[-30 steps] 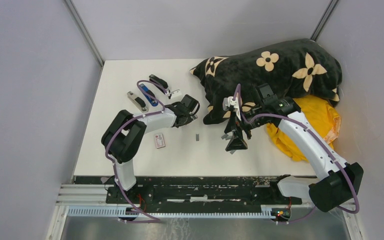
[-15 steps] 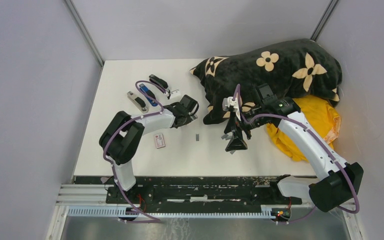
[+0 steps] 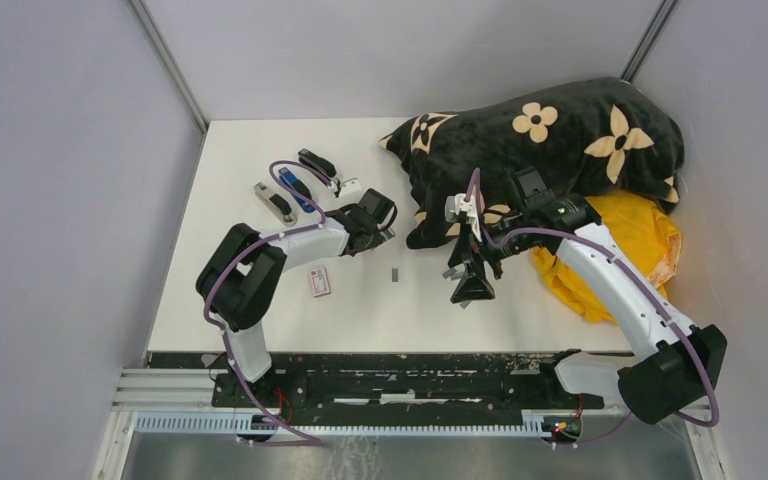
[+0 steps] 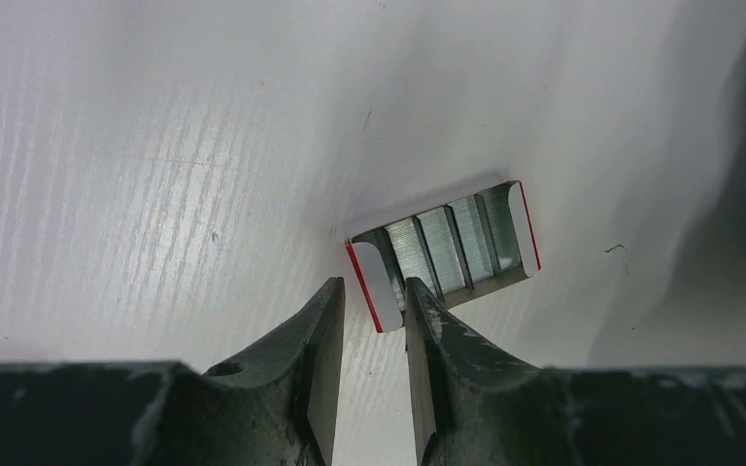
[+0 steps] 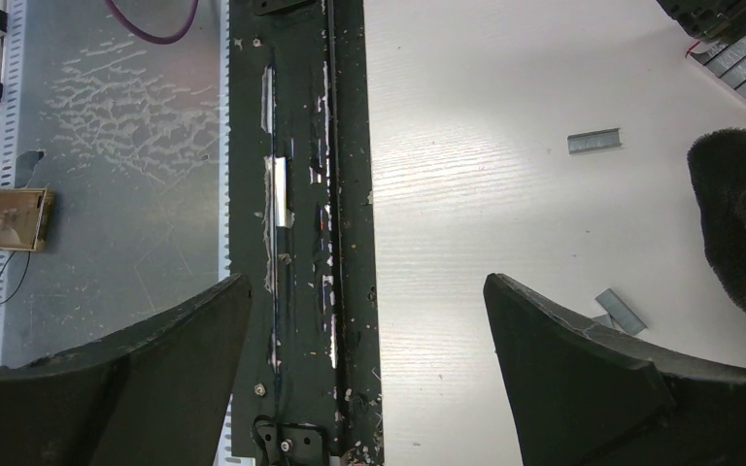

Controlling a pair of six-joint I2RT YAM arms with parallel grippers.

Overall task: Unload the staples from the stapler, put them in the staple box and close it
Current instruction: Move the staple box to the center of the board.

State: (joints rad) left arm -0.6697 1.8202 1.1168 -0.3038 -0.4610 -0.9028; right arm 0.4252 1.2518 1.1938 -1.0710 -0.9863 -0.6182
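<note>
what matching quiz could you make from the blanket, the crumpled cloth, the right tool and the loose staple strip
1 blanket
2 crumpled cloth
3 right tool
4 loose staple strip

a wide open
b yellow
c black with pale flowers
d lying flat on the table

Pairs: 1-c, 2-b, 3-a, 4-d

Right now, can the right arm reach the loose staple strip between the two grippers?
Probably yes: the right gripper stands open, and the staple strip lies on bare table just ahead of it, with nothing between.
</note>
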